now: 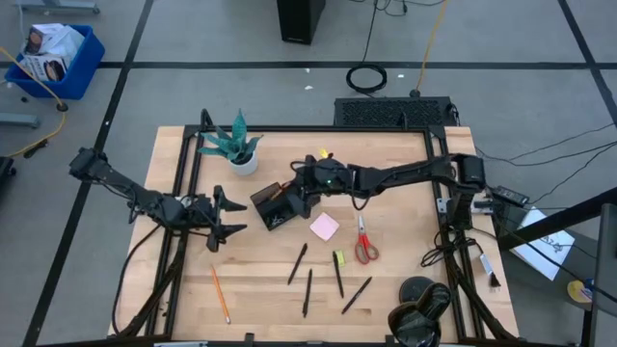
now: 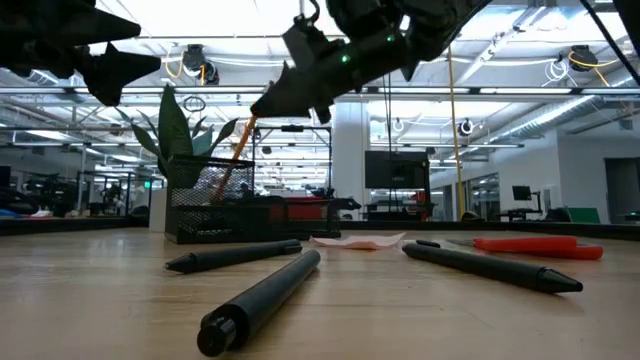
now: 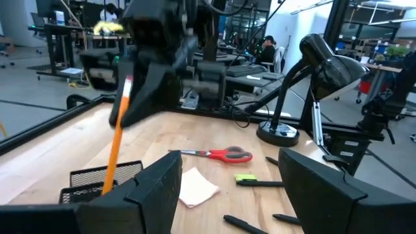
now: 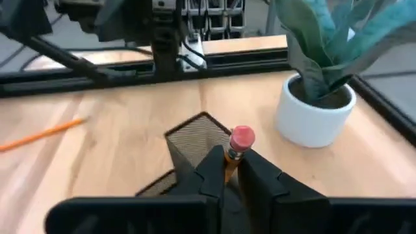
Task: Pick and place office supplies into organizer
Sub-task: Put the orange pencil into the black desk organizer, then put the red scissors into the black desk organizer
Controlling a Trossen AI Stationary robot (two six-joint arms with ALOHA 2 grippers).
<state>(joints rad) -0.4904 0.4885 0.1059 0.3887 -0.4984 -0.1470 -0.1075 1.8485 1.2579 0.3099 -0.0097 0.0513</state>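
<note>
I am holding my right tool (image 1: 301, 189) above the black mesh organizer (image 1: 271, 205), its fingers pressed together on an orange pencil (image 4: 232, 155) whose pink eraser end is sticking up just past the fingertips. In the left wrist view the pencil (image 3: 116, 144) is hanging tilted from that tool, with its lower end reaching down at the organizer (image 3: 97, 180); whether the tip is touching the mesh I cannot tell. My left tool (image 1: 226, 217) is waiting just left of the organizer, its fingers spread wide and pinching nothing. The organizer is sitting near the middle of the wooden counter (image 1: 386, 222), close to a white pot with a green plant (image 1: 235, 146) behind it. The other supplies are lying on the counter in front: a pink sticky-note pad (image 1: 324, 226) just right of the organizer, red-handled scissors (image 1: 364, 242) beside the pad, and four black pens (image 1: 298, 262) scattered below them, one carrying a small yellow-green bit (image 1: 338, 257). A second orange pencil (image 1: 221, 294) is lying apart near the counter's front left. A small yellow bit (image 1: 324, 153) is sitting toward the back of the counter, behind my right arm.
</note>
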